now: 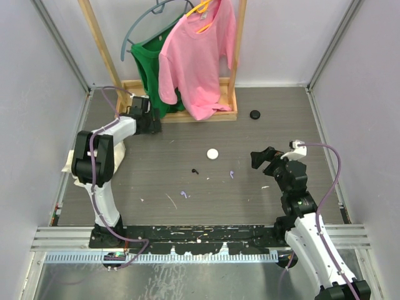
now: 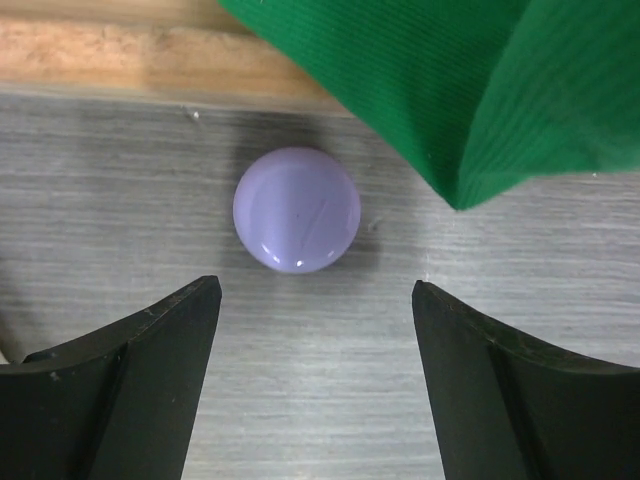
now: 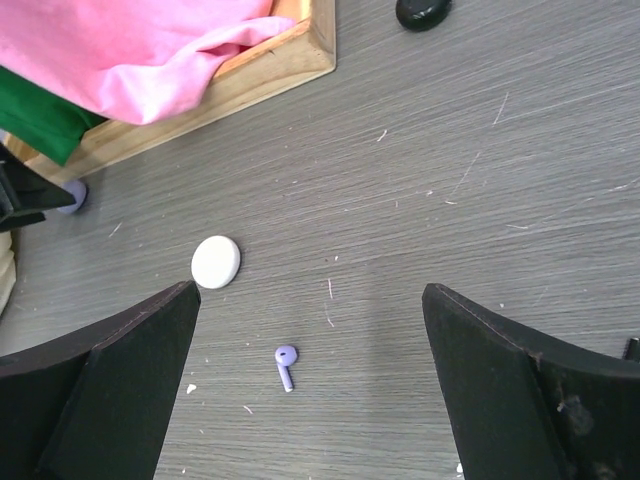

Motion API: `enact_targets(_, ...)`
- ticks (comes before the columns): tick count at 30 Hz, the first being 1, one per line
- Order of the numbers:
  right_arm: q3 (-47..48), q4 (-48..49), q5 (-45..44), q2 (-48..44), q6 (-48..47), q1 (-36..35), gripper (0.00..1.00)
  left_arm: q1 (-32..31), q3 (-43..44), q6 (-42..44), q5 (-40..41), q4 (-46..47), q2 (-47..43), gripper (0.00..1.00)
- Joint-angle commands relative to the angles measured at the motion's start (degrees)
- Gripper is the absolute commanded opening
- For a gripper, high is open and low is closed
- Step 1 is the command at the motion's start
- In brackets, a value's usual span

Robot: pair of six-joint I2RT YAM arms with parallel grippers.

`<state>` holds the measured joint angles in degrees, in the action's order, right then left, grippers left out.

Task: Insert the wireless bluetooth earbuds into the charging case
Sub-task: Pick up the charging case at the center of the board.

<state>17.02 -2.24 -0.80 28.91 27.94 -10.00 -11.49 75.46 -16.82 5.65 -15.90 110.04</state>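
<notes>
A round lilac charging case lies on the grey table just beyond the tips of my left gripper, which is open with nothing between its fingers. In the top view that gripper is by the wooden rack base. A white round case sits mid-table and a black case lies farther back. One lilac earbud lies below and between the tips of my open right gripper. A second lilac earbud and a black earbud rest nearer the front.
A wooden clothes rack stands at the back with a green shirt and a pink shirt hanging. The green hem hangs close to the lilac case. White paint flecks dot the table. A cream cloth lies by the left arm.
</notes>
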Motion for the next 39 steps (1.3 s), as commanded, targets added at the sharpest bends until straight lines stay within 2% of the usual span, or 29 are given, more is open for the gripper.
enact_targets(1, 1.12, 3.29, 2.19, 0.23, -0.59, 0.17, 1.00, 0.94, 5.15, 2.41, 0.43, 0.72, 2.79, 0.78)
enact_targets(9, 1.96, -0.01, 1.86, -1.23, -3.13, 0.16, 1.00, 2.86, 12.33, 2.73, -1.54, -3.77, 9.06, 0.70)
enact_targets(16, 2.32, -0.39, 2.24, -0.76, -4.19, 0.16, 1.00, 2.96, 13.61, 2.83, -3.79, -6.58, 10.26, 0.60)
enact_targets(26, 2.96, -2.04, 5.98, 1.50, -5.15, 0.19, 1.00, 2.96, 8.02, 0.90, -6.18, -6.94, 5.65, 0.42)
enact_targets(35, 3.99, -1.73, 16.54, 5.91, -5.31, 0.05, 1.00, 2.71, -3.60, -8.78, -10.90, -2.48, -5.01, 0.41)
enact_targets(39, 4.43, -0.88, 18.10, 6.24, -4.71, -1.72, 1.00, 2.27, -9.06, -11.81, -13.81, 0.27, -10.99, 0.41)
